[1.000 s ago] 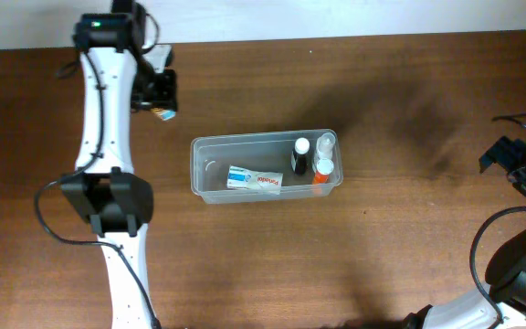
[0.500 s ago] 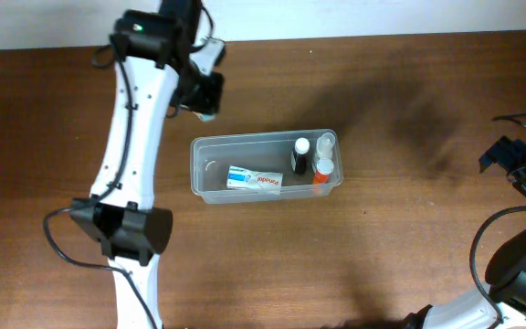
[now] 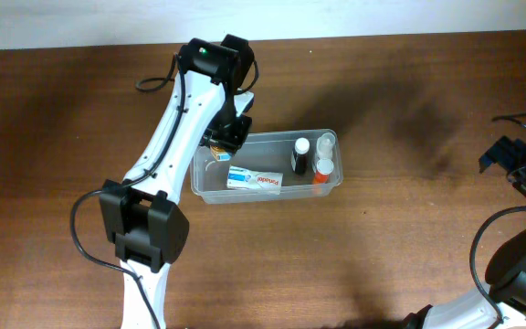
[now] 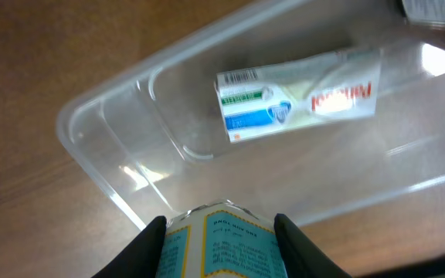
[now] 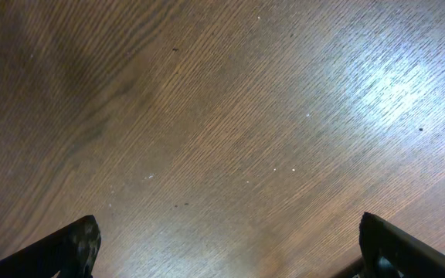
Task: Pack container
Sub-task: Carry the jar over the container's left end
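— Which step are you seeing here?
— You're carrying a small labelled bottle [image 4: 221,249] in, the left gripper [image 3: 226,137] fingers [image 4: 149,249] clenching it above the left end of the container [image 3: 268,196], mid-frame in the overhead view.
— And next?
— Likely you're needing to lower it beside the medicine box [image 3: 254,180], then let go. The right gripper [image 5: 229,252] is idling at far right, spread wide over bare table [image 5: 207,116]

A small bottle [image 4: 219,251] with a pale blue printed label sits pinched in my left claw [image 4: 219,235]. Just ahead of that claw, slightly to its right, a white box [image 4: 300,104] with blue and red print lies flat. Farther right, a black bottle [image 3: 300,157], a clear bottle [image 3: 326,144] and an orange bottle [image 3: 322,174] stand close together. Beneath my right claw [image 5: 234,251] spreads the brown wood-grain counter [image 5: 222,116], marked by a glare patch.
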